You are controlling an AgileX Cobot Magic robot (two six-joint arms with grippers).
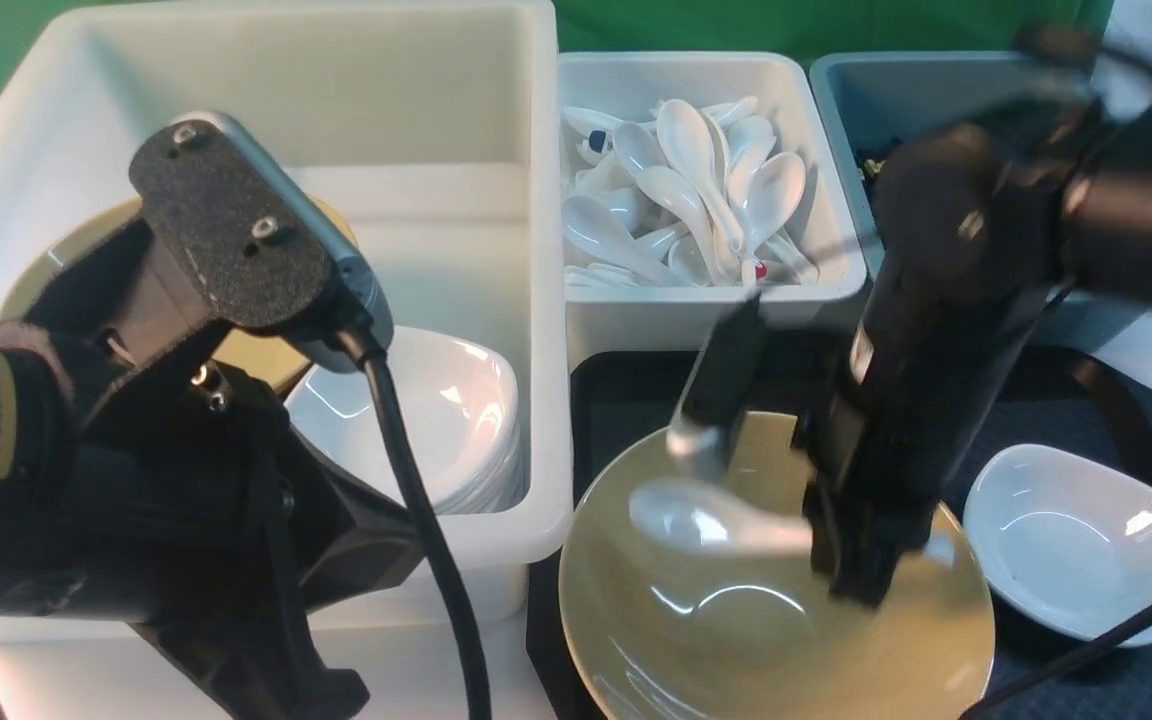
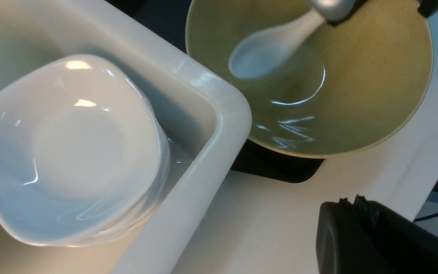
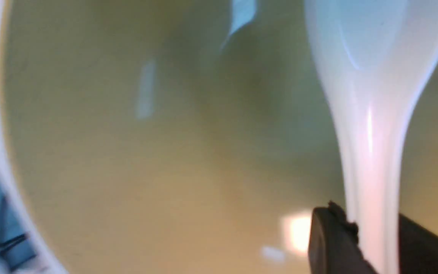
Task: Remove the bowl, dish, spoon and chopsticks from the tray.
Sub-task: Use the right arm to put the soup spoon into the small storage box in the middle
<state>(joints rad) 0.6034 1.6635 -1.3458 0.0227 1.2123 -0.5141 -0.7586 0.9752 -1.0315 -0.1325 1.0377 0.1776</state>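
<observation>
The tan bowl (image 1: 776,610) stands on the black tray (image 1: 626,395), at its left end. The white spoon (image 1: 701,515) is inside the bowl, its scoop pointing left. My right gripper (image 1: 861,575) reaches down into the bowl and is shut on the spoon's handle; in the right wrist view the handle runs between the two black fingers (image 3: 329,236). The white dish (image 1: 1076,540) sits on the tray to the right of the bowl. My left gripper (image 2: 350,199) is shut and holds nothing, over the white tabletop near the tray's corner (image 2: 276,171). The chopsticks are mostly hidden behind my right arm.
A large white tub (image 1: 536,300) on the left holds a stack of white dishes (image 1: 436,410) and a tan bowl (image 1: 36,270) behind my left arm. Behind the tray stand a small white tub (image 1: 806,290) of several spoons and a grey-blue tub (image 1: 896,100).
</observation>
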